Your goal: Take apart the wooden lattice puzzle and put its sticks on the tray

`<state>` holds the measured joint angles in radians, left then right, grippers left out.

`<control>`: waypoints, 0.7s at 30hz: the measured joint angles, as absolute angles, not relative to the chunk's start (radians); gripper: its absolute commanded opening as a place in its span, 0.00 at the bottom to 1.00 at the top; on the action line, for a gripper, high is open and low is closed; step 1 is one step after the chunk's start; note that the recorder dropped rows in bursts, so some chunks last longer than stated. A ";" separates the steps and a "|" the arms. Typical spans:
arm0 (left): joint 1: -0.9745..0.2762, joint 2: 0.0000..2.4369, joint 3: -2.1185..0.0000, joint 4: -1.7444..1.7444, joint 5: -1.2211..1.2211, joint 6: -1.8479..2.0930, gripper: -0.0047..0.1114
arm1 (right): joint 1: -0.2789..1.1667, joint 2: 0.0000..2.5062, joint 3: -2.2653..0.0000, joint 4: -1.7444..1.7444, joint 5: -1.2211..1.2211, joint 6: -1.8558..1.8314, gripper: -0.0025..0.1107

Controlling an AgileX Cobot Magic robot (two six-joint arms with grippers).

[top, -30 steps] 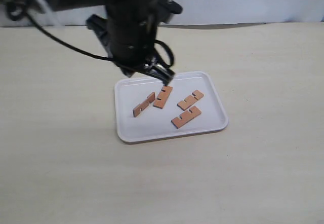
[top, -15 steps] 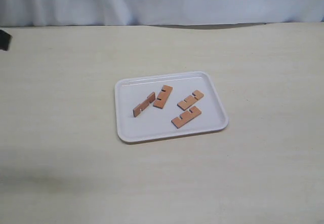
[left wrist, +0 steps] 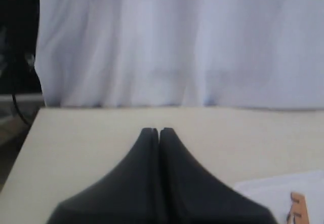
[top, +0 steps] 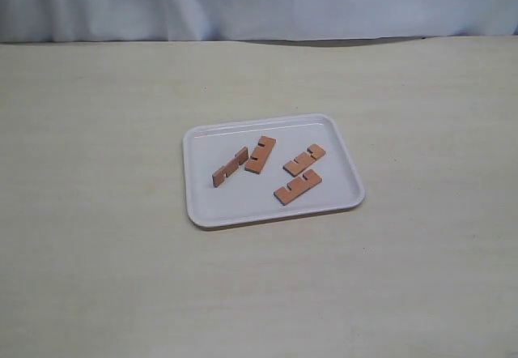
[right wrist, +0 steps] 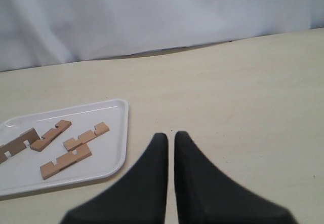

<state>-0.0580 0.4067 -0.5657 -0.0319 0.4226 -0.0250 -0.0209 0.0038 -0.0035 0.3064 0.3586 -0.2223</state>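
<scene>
The white tray lies mid-table in the exterior view. Several separate notched reddish-brown sticks lie on it: one at the left, one beside it, and two on the right. No interlocked lattice shows anywhere. Neither arm appears in the exterior view. My left gripper is shut with nothing in it, over bare table, with a tray corner and a stick end off to one side. My right gripper is shut and holds nothing, over the table beside the tray and its sticks.
A pale beige table surrounds the tray on all sides. A white cloth backdrop hangs along the far edge. In the left wrist view, a dark gap with a cable shows past the table's corner.
One second ago the left arm hung over the tray's far left corner. It pulled away to the left and is now out of the exterior view. The sticks have not moved.
</scene>
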 measured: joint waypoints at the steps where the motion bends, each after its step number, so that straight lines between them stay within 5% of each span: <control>1: -0.058 0.358 -0.547 -0.032 0.397 -0.025 0.04 | -0.021 0.004 -0.004 0.306 0.359 -0.222 0.06; 10: -0.058 0.031 -0.480 -0.030 0.318 -0.025 0.04 | -0.021 0.004 -0.004 0.306 0.359 -0.222 0.06; 21: -0.058 0.005 -0.484 -0.086 0.319 -0.039 0.04 | -0.021 0.004 -0.004 0.306 0.359 -0.222 0.06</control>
<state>-0.0580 0.0054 -0.4838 -0.0860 0.3191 -0.0387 -0.0209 0.0038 -0.0035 0.3064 0.3586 -0.2223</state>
